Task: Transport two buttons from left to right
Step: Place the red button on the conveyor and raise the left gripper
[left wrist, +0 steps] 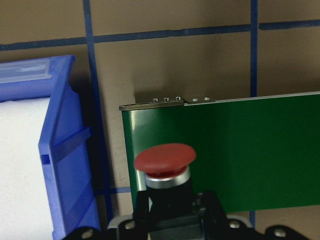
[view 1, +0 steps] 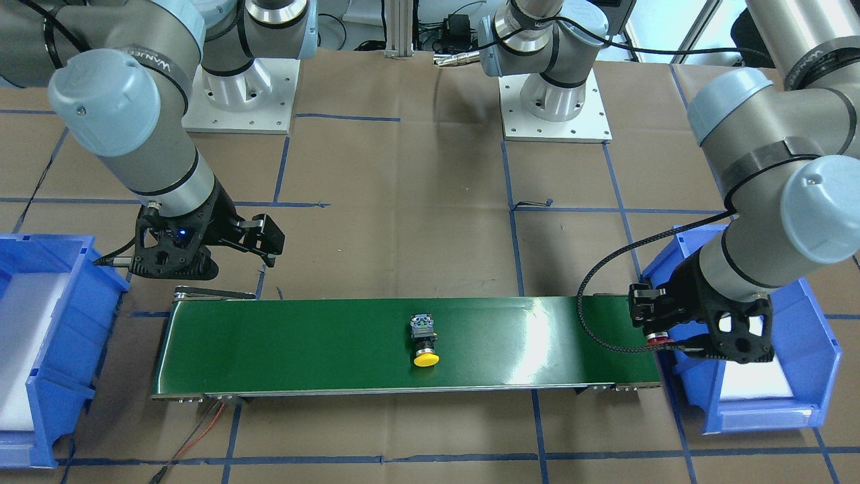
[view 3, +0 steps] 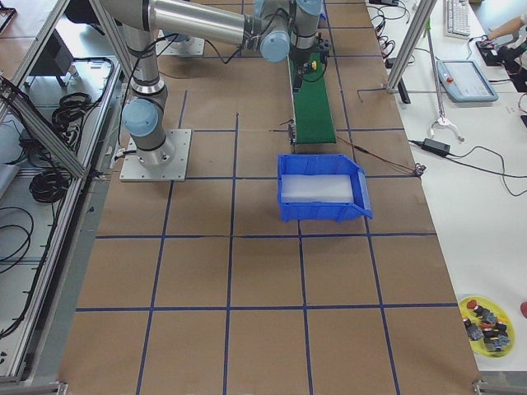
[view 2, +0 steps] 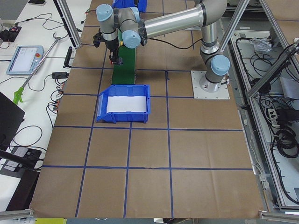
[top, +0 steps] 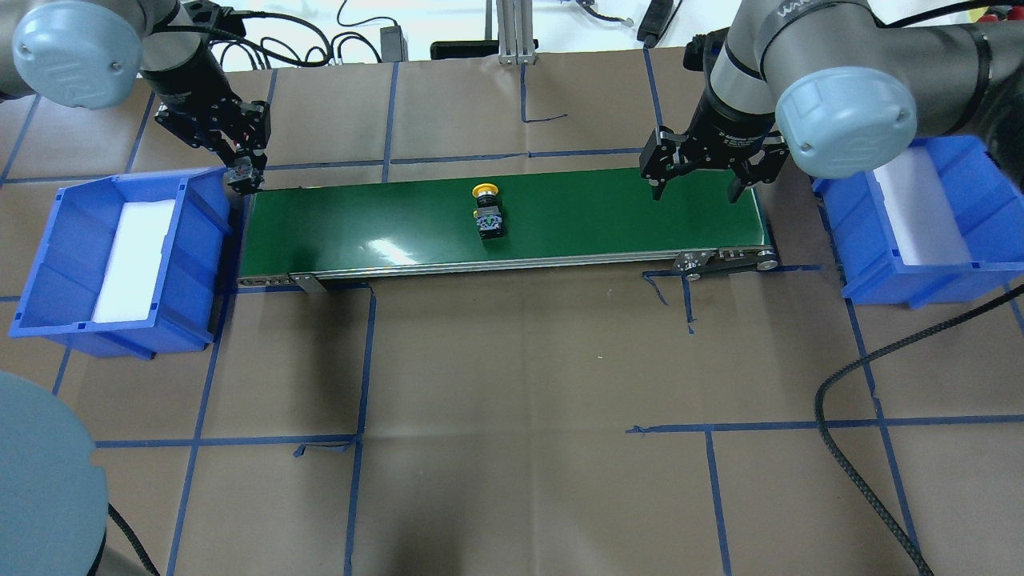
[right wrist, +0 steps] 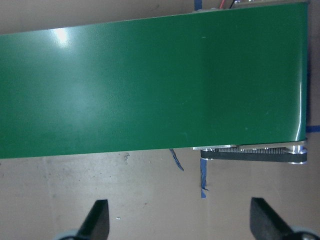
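Left hand [left wrist: 172, 204] clamps red button [left wrist: 165, 157], belt end [left wrist: 142, 132] just beneath; released here it could topple off toward bin [left wrist: 65, 165] alongside; right hand [right wrist: 180, 219] spread wide, empty.

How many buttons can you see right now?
2. The yellow button lies mid-belt; the red button is in the left gripper at the belt's left end. Parts on a yellow dish may be more; too small to tell.
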Robot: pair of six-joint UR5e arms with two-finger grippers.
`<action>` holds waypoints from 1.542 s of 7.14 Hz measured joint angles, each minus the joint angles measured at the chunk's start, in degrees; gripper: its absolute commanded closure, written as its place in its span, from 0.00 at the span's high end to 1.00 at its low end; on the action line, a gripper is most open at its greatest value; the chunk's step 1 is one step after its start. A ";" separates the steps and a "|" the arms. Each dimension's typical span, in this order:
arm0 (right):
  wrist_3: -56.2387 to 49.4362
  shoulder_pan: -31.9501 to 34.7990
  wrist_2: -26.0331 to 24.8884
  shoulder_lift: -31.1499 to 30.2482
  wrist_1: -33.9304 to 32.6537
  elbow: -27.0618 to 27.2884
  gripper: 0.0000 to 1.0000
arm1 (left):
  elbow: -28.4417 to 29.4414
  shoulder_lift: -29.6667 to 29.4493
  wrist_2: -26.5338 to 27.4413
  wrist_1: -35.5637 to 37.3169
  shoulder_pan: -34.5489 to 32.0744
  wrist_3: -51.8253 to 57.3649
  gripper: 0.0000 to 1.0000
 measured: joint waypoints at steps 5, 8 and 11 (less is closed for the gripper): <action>-0.01 -0.02 0.04 1.11 -1.15 -0.49 1.00 | -12.48 -0.65 -0.03 17.13 -0.15 4.99 0.01; 0.14 -0.01 0.07 1.10 -1.16 -0.55 1.00 | -13.45 -1.96 0.00 18.38 -0.11 4.82 0.93; 0.38 -0.04 0.00 1.16 -1.16 -0.33 1.00 | -12.25 -1.34 0.12 18.04 -0.11 2.85 1.00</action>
